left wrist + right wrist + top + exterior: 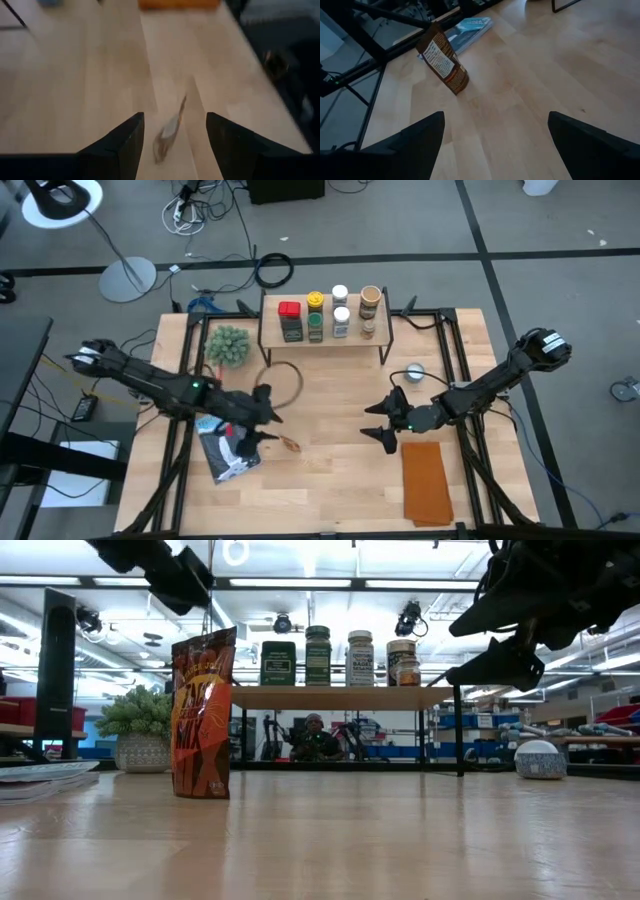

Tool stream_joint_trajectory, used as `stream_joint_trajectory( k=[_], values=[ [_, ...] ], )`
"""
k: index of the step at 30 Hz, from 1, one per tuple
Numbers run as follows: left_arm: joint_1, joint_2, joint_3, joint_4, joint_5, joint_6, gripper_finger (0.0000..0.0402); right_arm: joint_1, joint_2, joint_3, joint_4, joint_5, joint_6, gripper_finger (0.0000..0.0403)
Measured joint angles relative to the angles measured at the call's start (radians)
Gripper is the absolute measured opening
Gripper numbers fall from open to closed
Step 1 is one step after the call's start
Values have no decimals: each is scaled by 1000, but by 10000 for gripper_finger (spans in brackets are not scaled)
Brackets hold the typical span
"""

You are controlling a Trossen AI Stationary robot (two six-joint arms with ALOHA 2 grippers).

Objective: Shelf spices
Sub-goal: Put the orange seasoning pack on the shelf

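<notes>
Spice pouch (289, 443), one: standing upright on the tabletop (330, 490), being approached by the left jaws (268, 420), which are being held open just over its thin top edge. Right jaws (383, 423), open and empty, are hovering well apart from it. Jars (339, 317), about eight, are standing on the shelf (270, 340) at the far edge.

Orange-brown spice pouch (203, 712); light wooden shelf (325, 338); orange cloth (426, 480).
</notes>
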Motion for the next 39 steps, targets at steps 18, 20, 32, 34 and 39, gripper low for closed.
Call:
stream_joint_trajectory(
  k=[18,20,32,34,39],
  values=[
    [-12,318,235,-283,68,71,217,0,0,0,0,-5,1,354],
    [-12,327,235,-284,68,72,216,0,0,1,0,-5,1,354],
    [-12,330,236,-283,49,96,60,1,0,1,-5,-5,1,354],
    [-10,327,236,-284,48,96,25,1,0,1,-6,-5,1,354],
    [10,290,263,-314,37,91,6,1,0,1,-7,-5,1,354]
  ],
)
